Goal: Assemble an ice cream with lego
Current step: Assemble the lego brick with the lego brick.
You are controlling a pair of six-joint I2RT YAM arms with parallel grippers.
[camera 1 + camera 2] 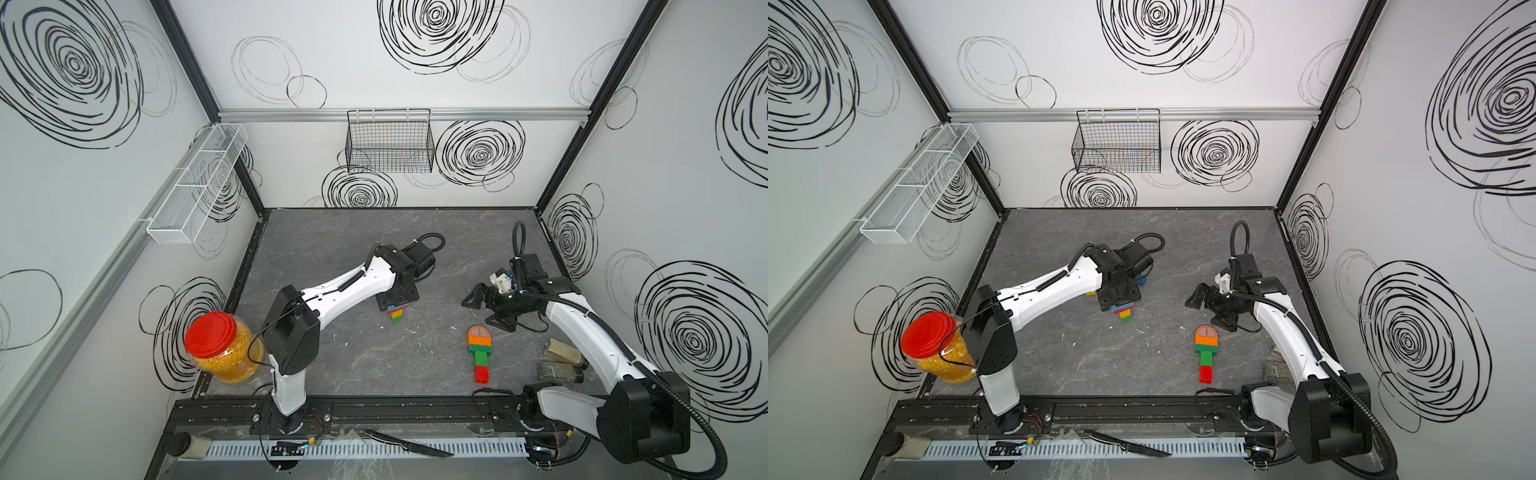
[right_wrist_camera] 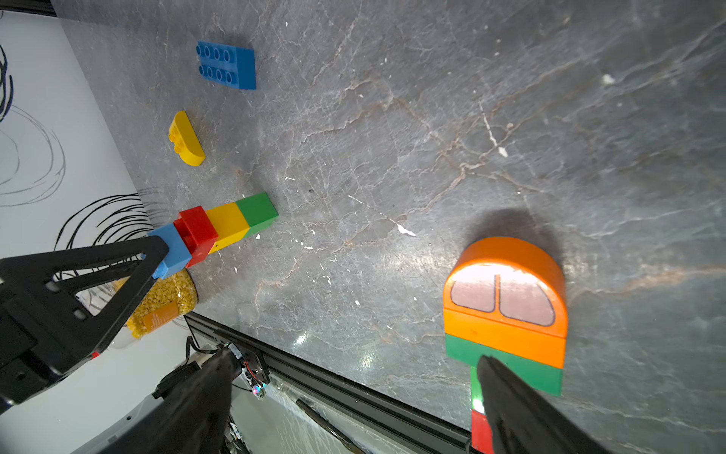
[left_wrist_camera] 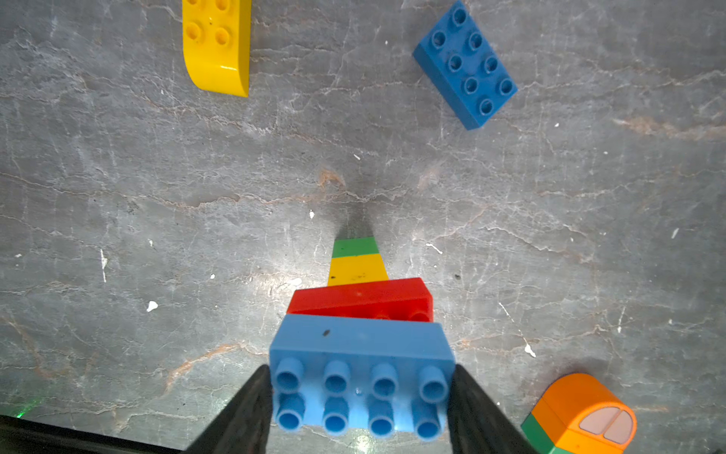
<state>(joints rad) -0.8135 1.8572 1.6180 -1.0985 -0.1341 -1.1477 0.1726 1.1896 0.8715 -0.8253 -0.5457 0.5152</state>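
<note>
Found the brick stack (image 2: 226,226), green at its far end, then yellow, red and light blue, clamped by the light-blue brick (image 3: 361,342) between the fingers (image 3: 247,412) of the left gripper (image 3: 361,377), drawn in part-way onto that brick's two short ends. Could not tell whether the green end touched the table (image 1: 332,249) or hung just above it. Noted the red brick (image 3: 361,298) sitting a little askew under the light-blue one, studs showing at one side; judged that joint not fully pressed home. Took the step in hand to be carrying this cone toward its next piece. Thought it best done with the grip square and firm, the motion slow, no twist that might pop the loose red joint, and the green end set flat before pressing anything on. Saw a yellow rounded piece (image 3: 216,47) and a dark-blue brick (image 3: 465,65) lying loose beyond the stack, apart from each other. Saw an orange-domed ice cream (image 1: 480,353) lying flat near the stack, on the right arm's side. Saw the left arm stretched low toward the stack, wrist bent down over it. Found the right gripper (image 1: 481,311) empty, fingers spread wide, hovering well apart from the stack on that same side. Noted a red-lidded jar (image 1: 224,349) well apart on the stack's opposite side.
</note>
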